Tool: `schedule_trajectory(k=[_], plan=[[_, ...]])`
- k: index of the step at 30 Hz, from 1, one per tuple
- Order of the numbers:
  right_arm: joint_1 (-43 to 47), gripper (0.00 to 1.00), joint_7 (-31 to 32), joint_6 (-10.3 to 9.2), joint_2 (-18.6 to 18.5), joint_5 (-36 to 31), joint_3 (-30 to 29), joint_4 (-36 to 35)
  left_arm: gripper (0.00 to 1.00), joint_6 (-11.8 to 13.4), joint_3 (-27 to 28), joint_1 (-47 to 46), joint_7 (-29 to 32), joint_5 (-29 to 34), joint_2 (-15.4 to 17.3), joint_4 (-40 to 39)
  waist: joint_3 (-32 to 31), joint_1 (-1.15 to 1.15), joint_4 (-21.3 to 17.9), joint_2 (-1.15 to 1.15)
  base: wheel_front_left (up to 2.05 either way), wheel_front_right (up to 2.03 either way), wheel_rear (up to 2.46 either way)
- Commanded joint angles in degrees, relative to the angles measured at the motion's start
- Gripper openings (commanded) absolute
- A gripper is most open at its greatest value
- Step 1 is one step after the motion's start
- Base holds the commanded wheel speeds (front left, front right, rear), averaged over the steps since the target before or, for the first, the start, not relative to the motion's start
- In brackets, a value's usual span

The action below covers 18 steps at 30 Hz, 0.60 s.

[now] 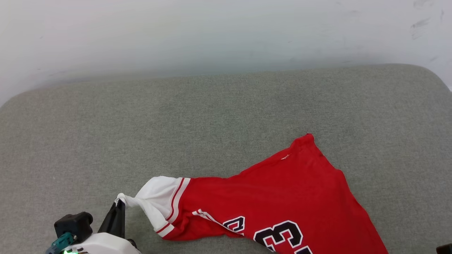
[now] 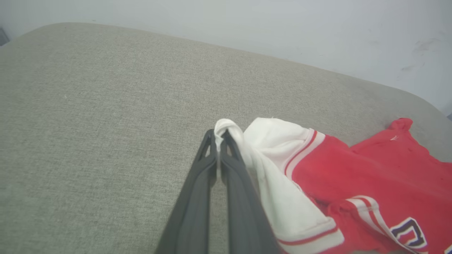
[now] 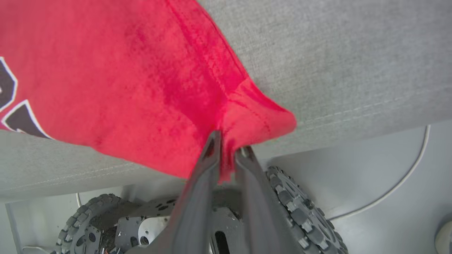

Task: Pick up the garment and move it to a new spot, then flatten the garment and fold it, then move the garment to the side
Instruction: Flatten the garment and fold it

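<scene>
The garment [image 1: 282, 197], a red jersey with a white sleeve and black white-outlined lettering, lies spread on the grey cushion [image 1: 212, 120], running off the head view's lower right. My left gripper [image 1: 120, 203] at the lower left is shut on the tip of the white sleeve [image 2: 268, 141], which is pulled out to the left; its dark fingertips [image 2: 208, 141] pinch a twist of white cloth. My right gripper [image 3: 229, 143] holds a red hem corner [image 3: 261, 116] at the cushion's near edge, its fingers close together with the cloth between them.
A pale wall [image 1: 212, 35] stands behind the cushion, which has wide bare fabric to the left and back. Below the cushion's front edge [image 3: 353, 113], the right wrist view takes in my base's treaded wheels [image 3: 300, 208] and a white cable [image 3: 406, 176] on the floor.
</scene>
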Motion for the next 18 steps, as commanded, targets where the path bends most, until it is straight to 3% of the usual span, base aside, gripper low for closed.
schedule_trajectory(k=[1, 3, 8, 12, 18], plan=[[0.39, 1.0, -3.36, -0.04, 0.29, 1.19, 0.38, 0.75, 0.0, 0.33, 0.18, 0.65, 0.02, -0.04, 0.11, -0.12, -0.16, 0.01, -0.28, 0.0, 0.0, 0.0, 0.0], [0.03, 1.0, -5.84, -0.04, 0.32, 1.52, 0.68, 1.13, 0.0, 0.36, 0.18, 0.67, 0.1, -0.13, 0.17, -0.13, -0.22, 0.01, -0.36, 0.0, 0.0, 0.0, 0.0], [-4.16, 1.0, -22.06, -0.04, 0.24, 0.8, 0.61, 2.13, 0.0, 0.44, -0.18, 0.25, 0.48, 0.17, 0.51, -0.54, -0.14, 0.01, -0.55, 0.0, 0.0, 0.0, 0.0], [-7.86, 1.0, -31.34, -0.04, 0.26, -1.46, 1.93, 4.47, 0.0, 0.36, -0.61, -0.69, 0.51, 0.45, 0.57, -0.81, 0.24, 0.01, -0.3, 0.0, 0.0, 0.0, 0.0], [-17.53, 1.0, -36.93, -0.04, -2.33, -1.69, 4.77, 10.81, 0.0, 0.07, -0.9, -2.08, 0.05, 0.47, 0.29, -1.12, 1.94, 0.01, 0.34, 0.0, 0.0, 0.0, 0.0]])
